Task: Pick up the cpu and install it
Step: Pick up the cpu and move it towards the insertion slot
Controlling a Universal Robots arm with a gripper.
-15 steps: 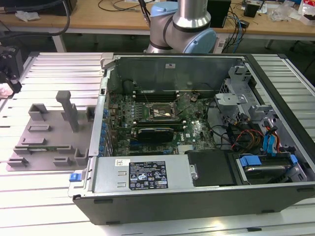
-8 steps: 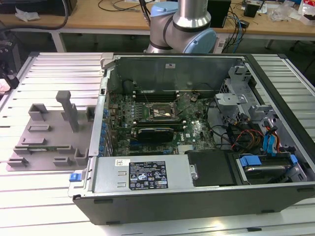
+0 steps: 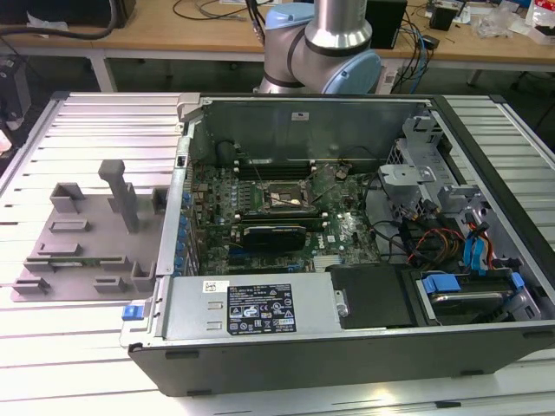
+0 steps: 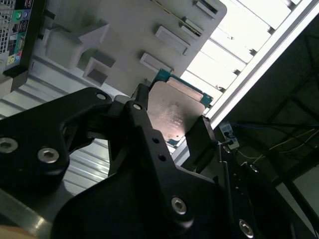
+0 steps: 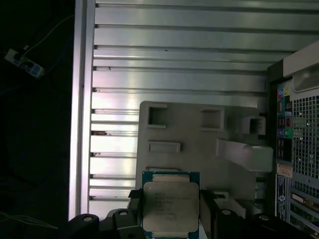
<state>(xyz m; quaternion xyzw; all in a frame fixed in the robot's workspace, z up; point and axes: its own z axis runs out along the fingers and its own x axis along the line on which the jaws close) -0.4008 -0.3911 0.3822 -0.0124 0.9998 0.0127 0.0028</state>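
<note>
The cpu (image 5: 171, 206) (image 4: 174, 112), a thin square chip with a silver-grey metal top on a green board, sits between my black fingers in both wrist views. My gripper (image 5: 171, 211) (image 4: 173, 118) is shut on it, one finger (image 5: 133, 196) against each opposite edge. The chip hangs well above the grey plastic fixture tray (image 5: 199, 144) (image 4: 134, 35), which lies on the ribbed metal table. In the exterior view the tray (image 3: 82, 251) is at the left, and the motherboard's black socket frame (image 3: 279, 199) lies inside the open computer case.
The open computer case (image 3: 347, 260) takes up the middle and the exterior view's right, with cables, drive bays and a power supply inside. Its rear panel (image 5: 299, 149) stands beside the tray. The arm's base (image 3: 325, 43) rises behind the case. The table's edge (image 5: 82, 99) drops off beyond the tray.
</note>
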